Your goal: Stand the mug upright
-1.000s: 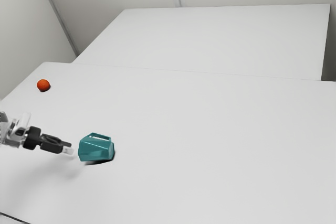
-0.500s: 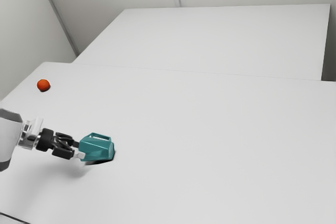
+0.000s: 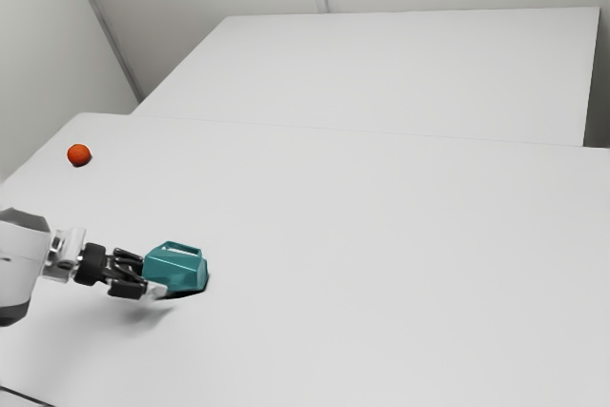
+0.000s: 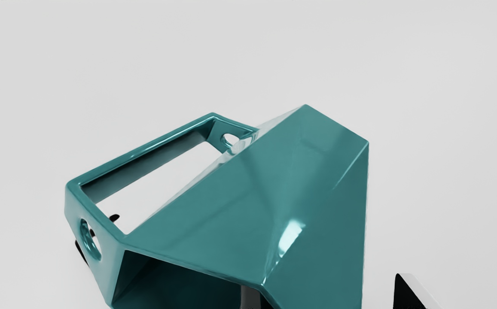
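Teal mug (image 3: 177,270) lying on its side on a white table (image 3: 381,264), its mouth facing the black gripper (image 3: 150,276). The gripper's 2 fingers are spread, 1 inside the mouth, 1 outside the mug. Well apart, 1 orange ball (image 3: 79,154).

You're looking at a smooth, glossy mug (image 4: 231,201) that throws back a crisp highlight; whether it's plastic or glazed ceramic, you can't tell. Beneath the mug, your worktop (image 3: 381,264) looks smooth and matt. At the mug's mouth, your fingers (image 3: 127,289) have a dark, dull finish. Well apart from the mug, the ball (image 3: 79,154) looks smooth.
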